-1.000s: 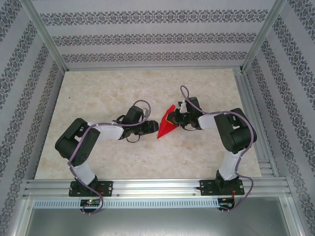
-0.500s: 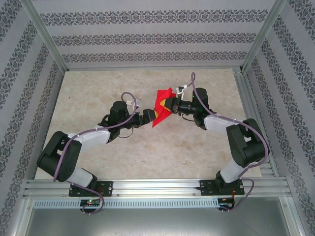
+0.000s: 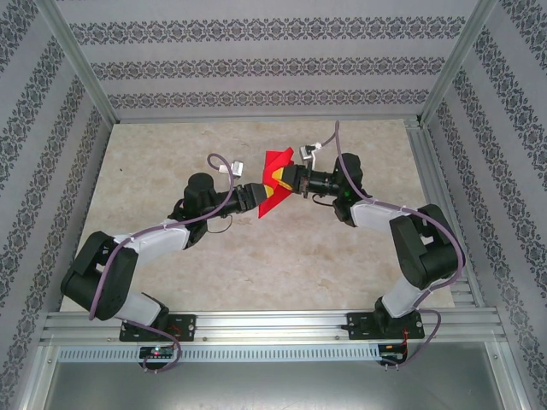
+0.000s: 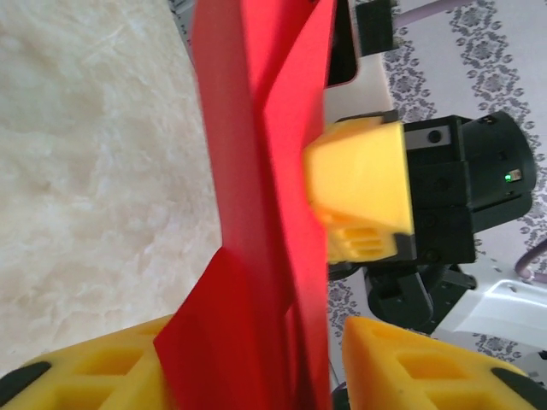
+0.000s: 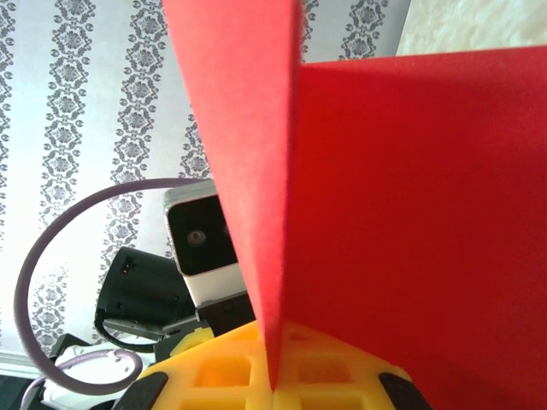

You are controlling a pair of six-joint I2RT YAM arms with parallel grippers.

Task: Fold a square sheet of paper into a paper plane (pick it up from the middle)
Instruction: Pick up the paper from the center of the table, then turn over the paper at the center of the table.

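Left pincer [image 3: 254,199] nearer; paper plane [image 3: 274,169] in right pincer [image 3: 289,179]

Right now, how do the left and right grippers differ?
The right gripper is shut on the plane; the left gripper stands open astride its lower end. The right gripper reaches in from the right, the left gripper from the left. Both have yellow fingers.

paper plane [image 4: 256,213] upright | flanked by left end effector [image 4: 256,376] | right end effector [image 4: 320,192] pinching it
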